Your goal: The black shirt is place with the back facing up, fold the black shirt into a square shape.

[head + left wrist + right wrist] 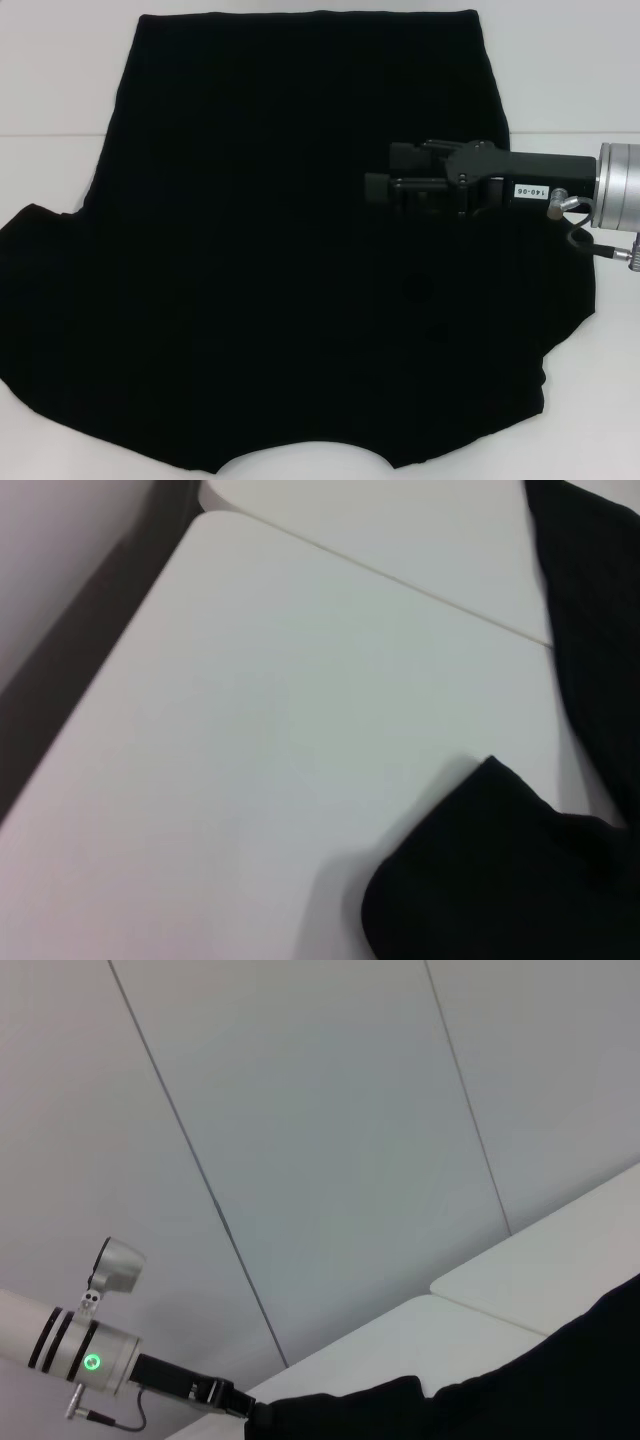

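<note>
Black shirt (280,260) is spread flat across the white table (50,80), neckline nearest the robot and hem at the far edge, no folds visible yet. Right gripper (378,172) hangs over its right half, pointing left, holding nothing; the jaws are wide open. Looks like the first fold is just starting, with the left gripper already holding a sleeve end. Left gripper is visible in the right wrist view.

Looked like a lab or test room: plain white table (260,730) made of joined panels, bare pale wall (330,1130) with thin seams behind it, a metal robot arm (60,1345) showing a green light.
</note>
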Available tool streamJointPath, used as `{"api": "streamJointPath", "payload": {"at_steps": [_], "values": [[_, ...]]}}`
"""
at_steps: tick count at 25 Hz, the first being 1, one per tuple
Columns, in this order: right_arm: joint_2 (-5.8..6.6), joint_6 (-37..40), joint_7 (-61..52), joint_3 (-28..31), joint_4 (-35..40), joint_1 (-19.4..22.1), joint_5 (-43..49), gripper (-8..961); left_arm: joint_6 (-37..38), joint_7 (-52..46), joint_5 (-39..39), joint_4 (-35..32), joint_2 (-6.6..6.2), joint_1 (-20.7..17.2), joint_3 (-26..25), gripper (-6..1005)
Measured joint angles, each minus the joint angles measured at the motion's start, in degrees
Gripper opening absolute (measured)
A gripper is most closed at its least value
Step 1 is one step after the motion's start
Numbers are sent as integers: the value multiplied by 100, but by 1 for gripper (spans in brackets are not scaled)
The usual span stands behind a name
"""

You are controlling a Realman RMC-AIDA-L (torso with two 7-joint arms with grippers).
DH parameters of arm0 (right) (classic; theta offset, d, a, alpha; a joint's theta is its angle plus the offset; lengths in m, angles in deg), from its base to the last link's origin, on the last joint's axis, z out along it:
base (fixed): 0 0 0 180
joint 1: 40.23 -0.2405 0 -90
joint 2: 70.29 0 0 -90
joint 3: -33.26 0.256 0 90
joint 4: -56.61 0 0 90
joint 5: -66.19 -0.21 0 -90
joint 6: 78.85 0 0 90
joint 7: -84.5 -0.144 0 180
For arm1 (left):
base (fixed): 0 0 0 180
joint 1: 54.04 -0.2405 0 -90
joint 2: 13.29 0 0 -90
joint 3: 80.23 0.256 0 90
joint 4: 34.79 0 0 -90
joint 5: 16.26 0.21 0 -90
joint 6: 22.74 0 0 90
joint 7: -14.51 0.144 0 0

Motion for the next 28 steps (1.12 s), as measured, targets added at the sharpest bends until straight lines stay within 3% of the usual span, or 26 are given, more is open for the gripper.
{"api": "streamJointPath", "payload": {"at_steps": [9, 15, 18, 19, 28], "values": [[10, -34, 0, 0, 0, 34, -39, 881, 255, 54, -76, 0, -5, 31, 29, 2], [14, -40, 9, 0, 0, 38, -41, 881, 884, 577, -866, 114, -6, 165, 135, 27], [27, -40, 16, 0, 0, 47, -41, 881, 1148, 906, -1293, 368, 4, 352, 524, 42], [30, -37, 17, 0, 0, 52, -42, 881, 1179, 1080, -1491, 568, 52, 497, 923, 47], [73, 13, 18, 0, 3, 203, -158, 881, 866, 1225, -1579, 860, 307, 814, 1929, 91]]}}
